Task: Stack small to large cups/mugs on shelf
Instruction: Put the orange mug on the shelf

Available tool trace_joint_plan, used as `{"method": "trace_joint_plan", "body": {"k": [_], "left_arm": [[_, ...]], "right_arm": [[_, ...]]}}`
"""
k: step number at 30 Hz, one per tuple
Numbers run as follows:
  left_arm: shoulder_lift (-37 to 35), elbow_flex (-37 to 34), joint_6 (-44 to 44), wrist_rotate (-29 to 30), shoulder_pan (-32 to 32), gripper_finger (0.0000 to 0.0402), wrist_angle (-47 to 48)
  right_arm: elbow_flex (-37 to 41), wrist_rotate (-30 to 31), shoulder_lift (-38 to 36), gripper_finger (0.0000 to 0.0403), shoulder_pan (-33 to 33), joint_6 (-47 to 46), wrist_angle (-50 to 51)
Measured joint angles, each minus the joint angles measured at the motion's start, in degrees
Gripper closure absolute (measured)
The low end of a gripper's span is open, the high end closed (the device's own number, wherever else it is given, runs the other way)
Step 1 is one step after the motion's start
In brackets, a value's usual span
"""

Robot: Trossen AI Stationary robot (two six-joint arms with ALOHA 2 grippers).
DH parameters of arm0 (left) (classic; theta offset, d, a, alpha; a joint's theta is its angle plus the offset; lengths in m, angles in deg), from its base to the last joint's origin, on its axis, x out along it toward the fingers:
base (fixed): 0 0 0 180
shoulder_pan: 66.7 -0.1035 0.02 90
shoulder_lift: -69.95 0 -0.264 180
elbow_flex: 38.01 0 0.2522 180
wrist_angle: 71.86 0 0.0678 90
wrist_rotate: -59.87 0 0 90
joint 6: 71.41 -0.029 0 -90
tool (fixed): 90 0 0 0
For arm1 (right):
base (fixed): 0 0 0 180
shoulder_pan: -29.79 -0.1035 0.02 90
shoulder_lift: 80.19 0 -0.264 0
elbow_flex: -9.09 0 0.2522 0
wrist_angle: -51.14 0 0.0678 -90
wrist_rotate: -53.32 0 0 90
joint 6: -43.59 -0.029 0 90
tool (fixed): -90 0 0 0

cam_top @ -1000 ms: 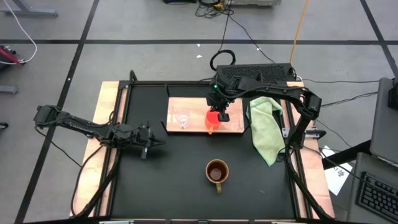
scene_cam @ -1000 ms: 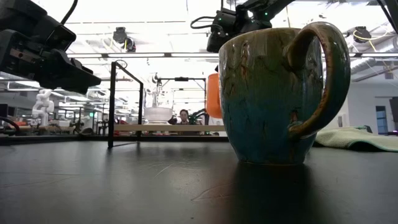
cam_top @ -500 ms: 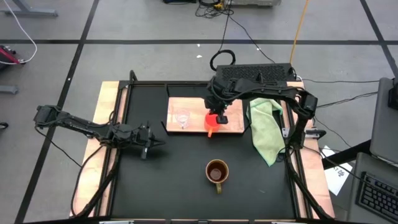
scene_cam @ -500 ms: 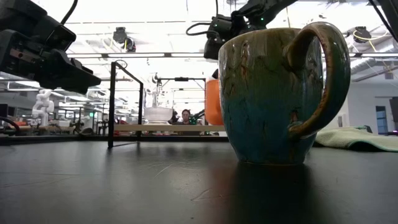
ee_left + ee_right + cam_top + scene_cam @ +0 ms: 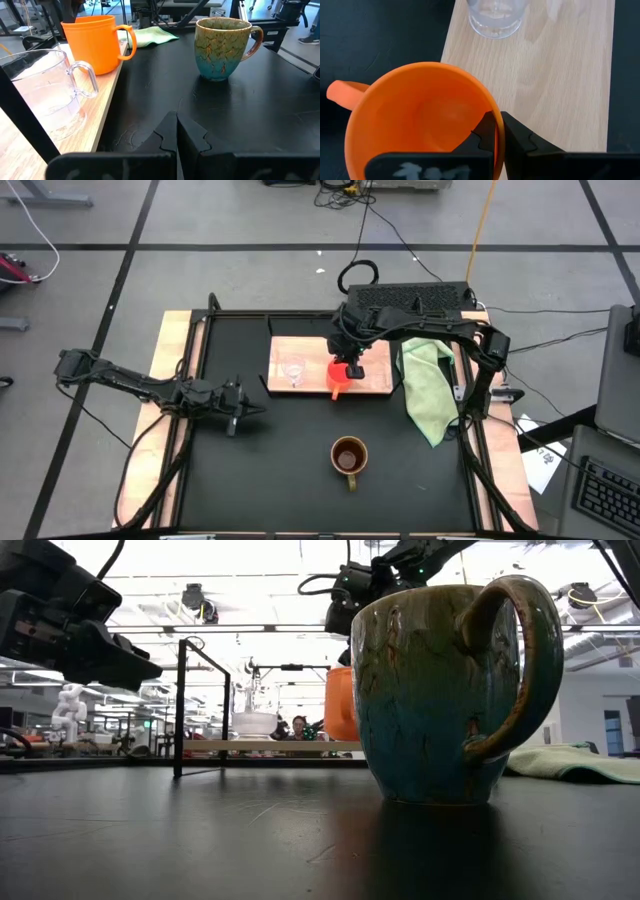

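The orange mug (image 5: pixel 344 371) is upright at the near edge of the light wood shelf (image 5: pixel 310 350), its handle (image 5: pixel 337 390) pointing toward the table's near edge. My right gripper (image 5: pixel 350 358) is above it and shut on its rim. The tiny clear glass cup (image 5: pixel 292 370) stands on the shelf to the mug's left. The larger brown mug (image 5: pixel 348 455) stands on the black table nearer the front, and fills the low view (image 5: pixel 440 690). My left gripper (image 5: pixel 245 409) hovers shut and empty at the table's left. My right gripper pinches the orange mug's rim (image 5: pixel 492 107) on the side away from the handle. One finger (image 5: pixel 482 132) is inside the mug and one (image 5: pixel 520 135) outside. The fingers come from above, pointing down. The mug is upright, its base at the shelf (image 5: pixel 97 70); whether it rests there I cannot tell.
A light green cloth (image 5: pixel 428 385) lies to the right of the shelf. The shelf's dark frame post (image 5: pixel 180 705) stands at its left end. Bare black table (image 5: pixel 270 470) lies between my left gripper and the brown mug.
My right gripper has carried the orange mug a little toward the clear cup and lowered it to the shelf, keeping it upright. The gripper has stayed shut on the rim.
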Motion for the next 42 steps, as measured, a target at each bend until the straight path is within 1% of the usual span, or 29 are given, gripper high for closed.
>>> {"method": "trace_joint_plan", "body": {"k": [8, 21, 29, 34, 36, 38, 42], "left_arm": [[0.00, 0.00, -0.35, 0.00, 0.00, 0.0398, 1.34], [0.00, 0.00, -0.40, 0.00, 0.00, 0.0398, 1.35], [0.00, 0.00, -0.31, -0.02, 0.01, 0.0398, 1.35], [0.00, 0.00, -0.12, -0.02, 0.02, 0.0398, 1.35], [0.00, 0.00, -0.09, -0.02, 0.00, 0.0398, 1.35], [0.00, 0.00, -0.11, -0.03, 0.02, 0.0398, 1.33], [-0.02, 0.00, -0.14, -0.04, 0.02, 0.0398, 1.28]], "right_arm": [[0.00, 0.07, 0.00, 0.0395, 0.02, -0.70, 0.42], [0.02, 0.17, 0.15, 0.0346, 0.00, -0.56, -0.56], [0.04, 0.33, 0.15, 0.0303, -1.17, -0.43, -2.84], [0.09, 0.78, -1.37, 0.0279, -1.49, -0.25, -5.25], [0.09, 3.02, -2.17, 0.0273, -1.51, -0.22, -5.86], [0.09, 4.85, -3.49, 0.0269, -1.51, -0.23, -6.05], [0.09, 5.04, -6.64, 0.0269, -1.49, -1.22, -6.02]]}}
